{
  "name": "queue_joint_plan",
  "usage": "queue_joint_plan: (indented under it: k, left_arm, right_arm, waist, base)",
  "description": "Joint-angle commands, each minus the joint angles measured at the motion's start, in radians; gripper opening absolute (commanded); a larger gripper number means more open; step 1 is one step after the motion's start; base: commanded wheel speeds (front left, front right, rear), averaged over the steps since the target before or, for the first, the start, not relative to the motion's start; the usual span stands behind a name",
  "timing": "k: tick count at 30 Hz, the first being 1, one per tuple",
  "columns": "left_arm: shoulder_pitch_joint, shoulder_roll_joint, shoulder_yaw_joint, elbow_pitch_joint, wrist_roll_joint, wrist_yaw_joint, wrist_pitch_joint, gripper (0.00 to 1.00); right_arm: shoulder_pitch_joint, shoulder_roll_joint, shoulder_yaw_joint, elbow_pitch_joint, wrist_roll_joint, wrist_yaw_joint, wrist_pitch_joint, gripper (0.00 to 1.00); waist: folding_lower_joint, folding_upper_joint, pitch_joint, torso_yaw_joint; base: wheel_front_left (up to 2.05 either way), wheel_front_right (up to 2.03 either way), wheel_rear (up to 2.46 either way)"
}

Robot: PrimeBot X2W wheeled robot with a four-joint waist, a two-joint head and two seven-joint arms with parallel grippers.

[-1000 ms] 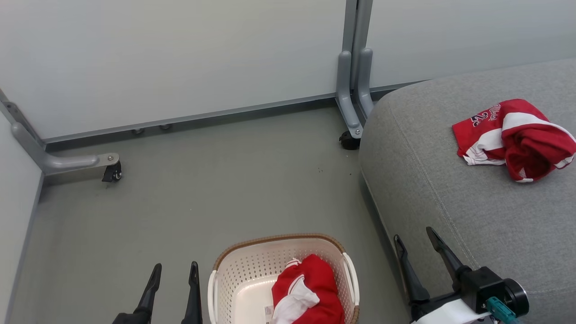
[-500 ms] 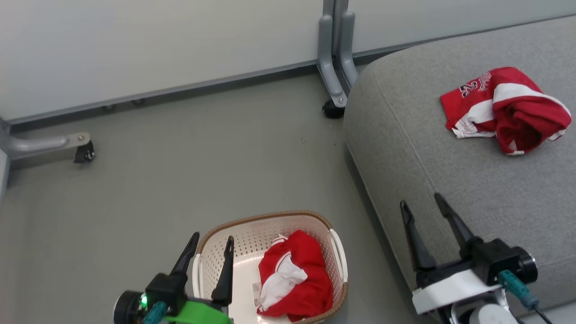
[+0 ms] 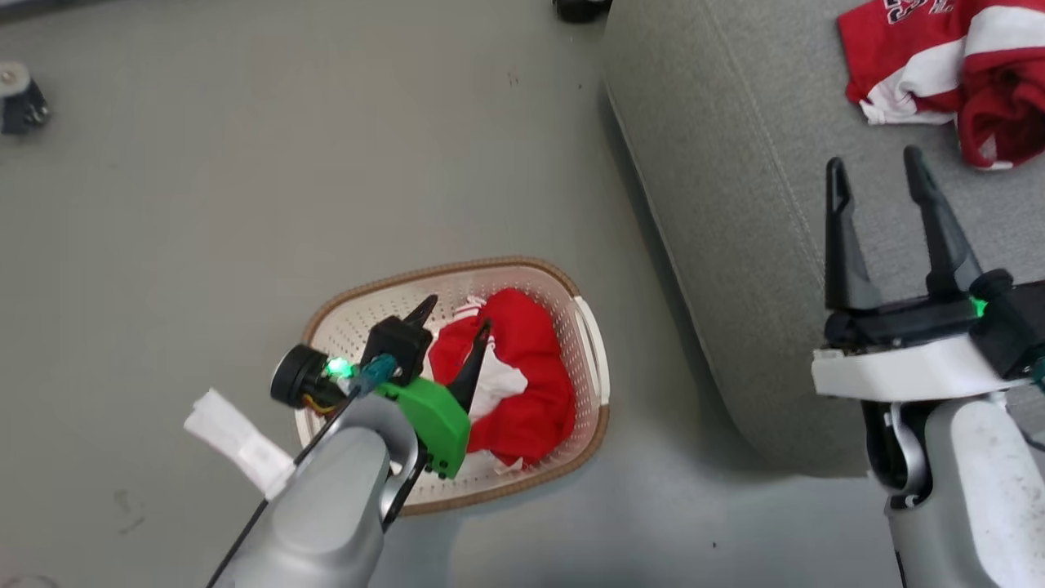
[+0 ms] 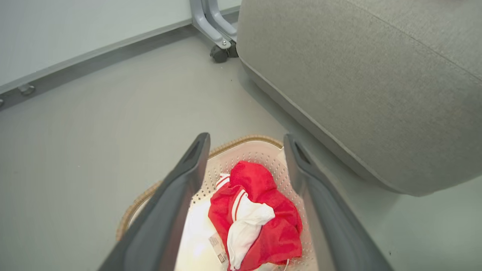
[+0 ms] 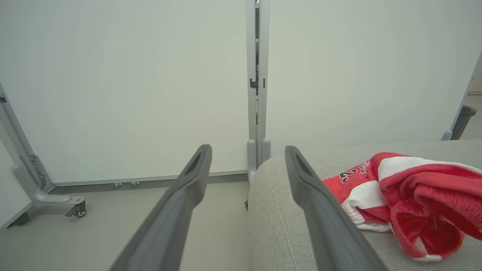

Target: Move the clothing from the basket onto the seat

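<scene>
The head camera has tipped downward, so the whole scene sits differently in its view. The left tool (image 3: pixel 457 314) has swung from the floor beside the basket (image 3: pixel 522 268) to above it, its spread fingers over the red clothing (image 3: pixel 531 384) inside; contact is hard to judge. The right tool (image 3: pixel 873 159) seems raised over the seat (image 3: pixel 735 204), though that may be only camera shift.

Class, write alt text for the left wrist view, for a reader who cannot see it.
The open left tool hangs over a cream basket holding a red garment with white trim. The basket sits on a grey floor, beside a grey seat at upper right.
</scene>
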Motion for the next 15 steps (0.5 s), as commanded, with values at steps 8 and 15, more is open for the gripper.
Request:
queue_joint_plan:
  k: [8, 15]
  left_arm:
    - [-0.270, 0.007, -0.143, 0.195, -0.084, 0.000, 0.050, 1.00]
    - [-0.351, 0.006, -0.217, 0.294, -0.160, 0.000, 0.119, 1.00]
  right_arm:
    - [-0.108, -0.005, -0.054, -0.056, 0.018, -0.002, -0.001, 1.00]
    - [-0.136, 0.008, -0.038, -0.065, 0.026, -0.002, -0.001, 1.00]
  waist:
    - [-0.0001, 0.0000, 0.368, -0.031]
    - [-0.0001, 0.0000, 0.442, -0.065]
  base:
    - [0.00, 0.00, 0.00]
    - [0.00, 0.00, 0.00]
